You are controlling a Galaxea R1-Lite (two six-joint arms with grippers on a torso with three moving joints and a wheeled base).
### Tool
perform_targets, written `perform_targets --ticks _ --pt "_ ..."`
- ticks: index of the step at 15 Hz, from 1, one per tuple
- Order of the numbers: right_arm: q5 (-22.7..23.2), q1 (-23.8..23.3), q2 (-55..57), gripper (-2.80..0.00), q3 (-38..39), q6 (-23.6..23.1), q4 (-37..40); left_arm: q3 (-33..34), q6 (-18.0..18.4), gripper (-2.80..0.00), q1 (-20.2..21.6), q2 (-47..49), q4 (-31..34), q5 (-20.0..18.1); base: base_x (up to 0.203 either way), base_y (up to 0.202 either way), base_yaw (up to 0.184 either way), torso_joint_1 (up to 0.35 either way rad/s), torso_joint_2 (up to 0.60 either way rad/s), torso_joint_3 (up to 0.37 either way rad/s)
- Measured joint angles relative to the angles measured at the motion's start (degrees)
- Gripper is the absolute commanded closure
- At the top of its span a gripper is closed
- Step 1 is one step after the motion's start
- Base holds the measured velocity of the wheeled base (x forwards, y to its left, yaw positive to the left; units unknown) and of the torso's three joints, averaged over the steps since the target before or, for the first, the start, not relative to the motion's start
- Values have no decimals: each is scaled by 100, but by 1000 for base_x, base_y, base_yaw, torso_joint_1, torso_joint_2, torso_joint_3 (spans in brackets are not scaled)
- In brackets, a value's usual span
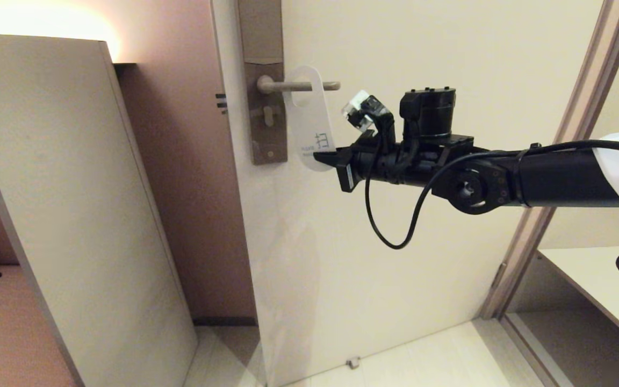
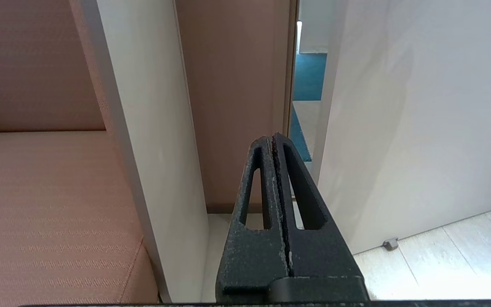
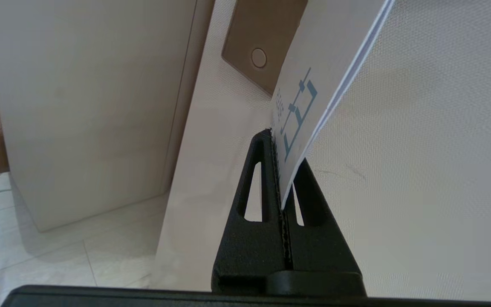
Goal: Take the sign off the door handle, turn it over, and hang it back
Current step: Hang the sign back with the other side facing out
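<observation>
Head view shows the flat white card sign (image 1: 309,121) hanging by its oval hole on the slim brushed-metal door handle (image 1: 299,85), its lower end pinched in the right claw (image 1: 326,157). The right wrist view shows blue lettering and the card's edge clamped between the fingers (image 3: 262,179). The left wrist view shows the left claw (image 2: 273,143) closed and empty, away from the door (image 2: 420,119).
</observation>
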Motion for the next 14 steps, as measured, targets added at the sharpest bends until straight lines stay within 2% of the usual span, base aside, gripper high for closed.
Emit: perform_targets --ticks 1,2,14 --pt "0 8 26 0 -43 0 1 0 -2 0 0 0 -2 0 0 0 0 0 0 0" --pt "0 15 47 -280 -76 -2 -2 0 -2 0 -2 0 0 0 0 0 0 0 0 0" --pt "-2 -2 -66 -280 108 16 1 0 -2 0 -2 0 -1 0 0 0 0 0 0 0"
